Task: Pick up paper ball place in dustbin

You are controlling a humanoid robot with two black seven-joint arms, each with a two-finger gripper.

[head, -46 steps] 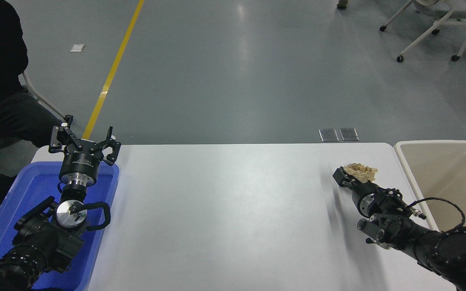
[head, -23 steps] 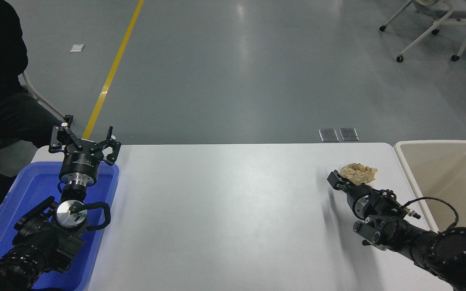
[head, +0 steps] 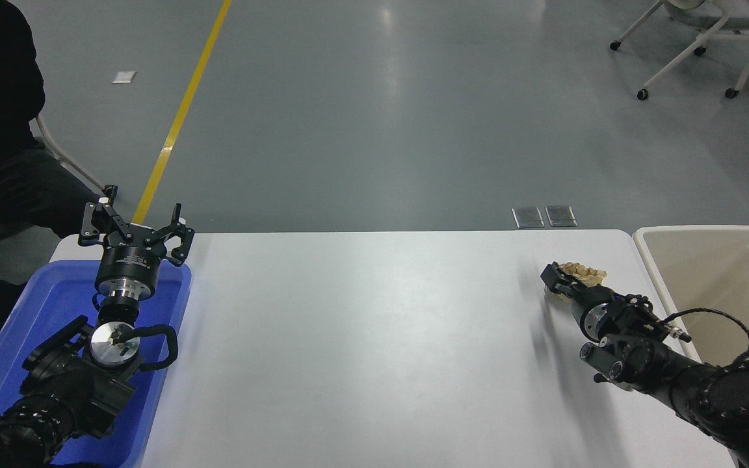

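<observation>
- R claw (head: pixel 566 281) at paper ball (head: pixel 584 271), near desk's (head: pixel 374 338) 3 o'clock edge; ball partly hidden, can't tell if claw is pinching it.
- Dustbin (head: pixel 706 234) just beside desk at 3 o'clock.
- L claw (head: pixel 135 229) spread, parked over blue tray (head: pixel 36 305) at 9 o'clock.

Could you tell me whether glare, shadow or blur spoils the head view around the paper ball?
Head view: sharp overall; the tan crumpled paper ball is clear, half hidden by the right black gripper; soft sheen on the white table; faint shadow left of that arm.
</observation>
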